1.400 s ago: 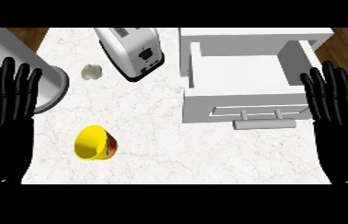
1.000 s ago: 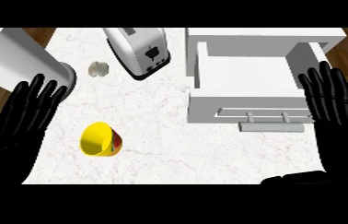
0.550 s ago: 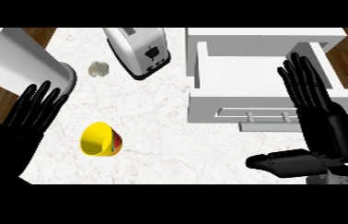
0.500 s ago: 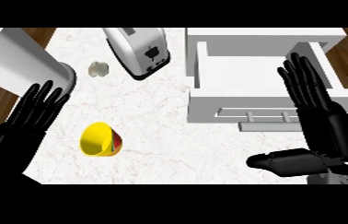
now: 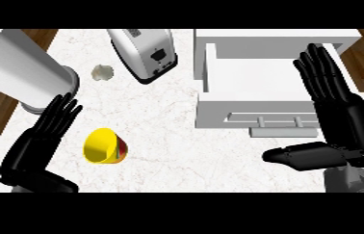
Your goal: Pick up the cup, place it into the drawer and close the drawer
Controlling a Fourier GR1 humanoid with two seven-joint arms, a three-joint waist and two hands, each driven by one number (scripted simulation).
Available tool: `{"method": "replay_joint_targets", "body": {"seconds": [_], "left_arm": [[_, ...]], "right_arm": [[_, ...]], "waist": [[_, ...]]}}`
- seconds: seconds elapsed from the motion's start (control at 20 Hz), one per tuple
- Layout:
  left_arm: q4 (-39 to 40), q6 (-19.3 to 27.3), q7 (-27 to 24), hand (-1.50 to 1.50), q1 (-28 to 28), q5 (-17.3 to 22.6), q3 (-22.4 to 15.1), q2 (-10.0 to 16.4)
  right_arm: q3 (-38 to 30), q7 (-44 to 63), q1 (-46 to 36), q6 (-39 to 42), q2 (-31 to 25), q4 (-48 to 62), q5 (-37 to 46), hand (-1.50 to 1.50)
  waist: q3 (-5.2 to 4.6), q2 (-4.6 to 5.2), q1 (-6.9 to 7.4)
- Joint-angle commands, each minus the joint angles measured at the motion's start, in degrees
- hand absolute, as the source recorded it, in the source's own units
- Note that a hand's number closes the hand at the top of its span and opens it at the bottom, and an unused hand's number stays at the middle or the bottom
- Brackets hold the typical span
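- The yellow cup (image 5: 104, 146) stands upright on the marble counter (image 5: 177, 151), well apart from the open white drawer (image 5: 220, 113).
- The left hand (image 5: 34, 147) sits just beside the cup, fingers straight and spread, not touching it.
- The right hand (image 5: 340, 124) is over the drawer's right edge, fingers straight, thumb stuck out.

On the white marble counter (image 5: 163, 132) we see a yellow cup (image 5: 103, 146) standing upright, a silver toaster (image 5: 146, 52), a small pale lump (image 5: 103, 72), a grey cylinder (image 5: 32, 76) and an open white drawer (image 5: 259, 79).
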Motion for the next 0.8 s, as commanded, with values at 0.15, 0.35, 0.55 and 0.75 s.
{"method": "replay_joint_targets", "body": {"seconds": [0.15, 0.35, 0.55, 0.75], "left_arm": [[18.2, 1.0, -12.3, -1.50, -5.3, -11.4, 0.5, -0.9], [30.6, 1.0, -20.9, -1.50, -8.8, -15.9, 0.7, -0.1], [39.4, -0.5, -26.6, -1.50, -11.3, -17.4, 2.0, 2.5], [52.5, 2.3, -36.1, -1.50, -16.1, -22.3, 1.7, 3.0]], "right_arm": [[-1.0, 2.0, -6.2, -0.7, -0.4, 2.3, 0.1, -1.50], [-1.1, 2.5, -5.9, -1.1, -0.2, 1.9, 0.5, -1.50], [-2.7, 0.0, -5.8, 0.8, -1.1, 4.7, -0.5, -1.50], [-1.9, 2.2, -5.3, -0.3, -0.6, 2.4, 0.4, -1.50]], "waist": [[-0.04, 0.09, -0.22], [-0.03, 0.06, -0.28], [-0.01, 0.02, -0.15], [-0.04, 0.07, -0.39]]}}
